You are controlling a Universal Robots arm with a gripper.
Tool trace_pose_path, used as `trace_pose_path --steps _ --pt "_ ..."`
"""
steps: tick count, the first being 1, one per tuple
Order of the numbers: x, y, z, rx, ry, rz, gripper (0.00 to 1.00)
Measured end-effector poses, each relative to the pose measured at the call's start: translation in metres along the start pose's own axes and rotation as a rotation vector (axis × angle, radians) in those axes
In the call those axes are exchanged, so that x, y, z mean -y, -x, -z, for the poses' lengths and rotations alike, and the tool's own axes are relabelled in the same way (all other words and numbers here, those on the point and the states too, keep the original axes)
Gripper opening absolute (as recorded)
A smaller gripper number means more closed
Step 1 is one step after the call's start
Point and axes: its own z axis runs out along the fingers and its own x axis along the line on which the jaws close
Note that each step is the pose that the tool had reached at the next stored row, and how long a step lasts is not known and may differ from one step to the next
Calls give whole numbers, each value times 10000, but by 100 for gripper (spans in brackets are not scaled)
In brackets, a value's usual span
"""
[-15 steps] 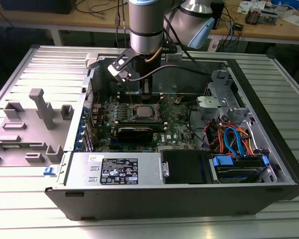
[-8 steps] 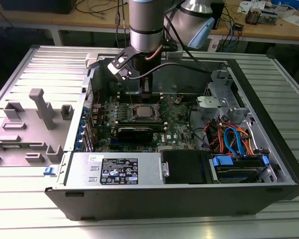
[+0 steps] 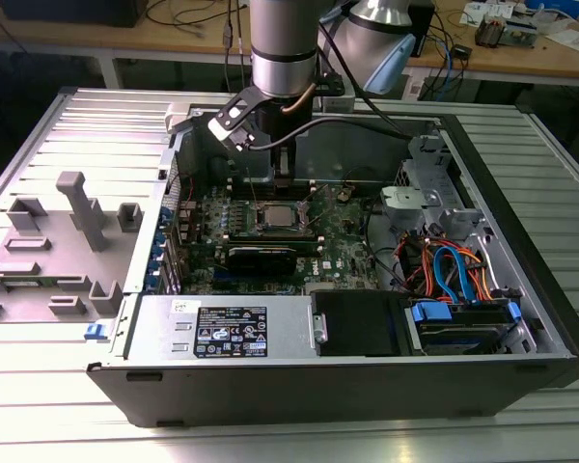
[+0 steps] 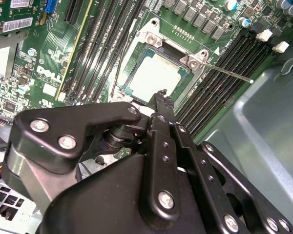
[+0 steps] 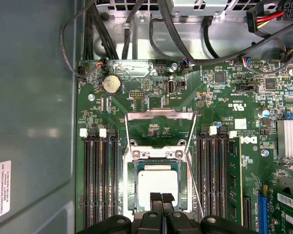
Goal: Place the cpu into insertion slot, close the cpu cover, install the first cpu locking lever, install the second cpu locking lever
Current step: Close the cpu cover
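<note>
From where I stand the arm reaches down into the open case point(image 3: 386, 386), with the gripper point(image 5: 161, 197) low over the board point(image 5: 224, 97); its fingers are clenched together on nothing, tips side by side in both wrist views; right under the tips and just ahead of them the cpu point(image 5: 157, 184) lies flat in the slot point(image 5: 129, 183), square to the rim, so the first step looks done; beyond the slot, on the side away from the gripper, the cover point(image 5: 159, 115) seems to stand raised, with the board showing through its window; a lever point(image 4: 227, 71) sticks out loose to one side of the slot, unlatched; I judge closing the cover to be the step in hand, with neither lever yet installed; that step calls for a push on the cover's raised edge, tipping it back toward the gripper until it lies over the cpu without nudging it, and with the thin lever kept clear of the fingers' path.
</note>
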Motion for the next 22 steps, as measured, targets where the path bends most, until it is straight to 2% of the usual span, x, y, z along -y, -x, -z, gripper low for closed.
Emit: trace_pose_path --steps 10,13,22 --pt "-26 0 -1 0 0 0 11" --pt "-28 1 45 0 -3 -1 11" --pt "-41 1 50 2 -3 0 11"
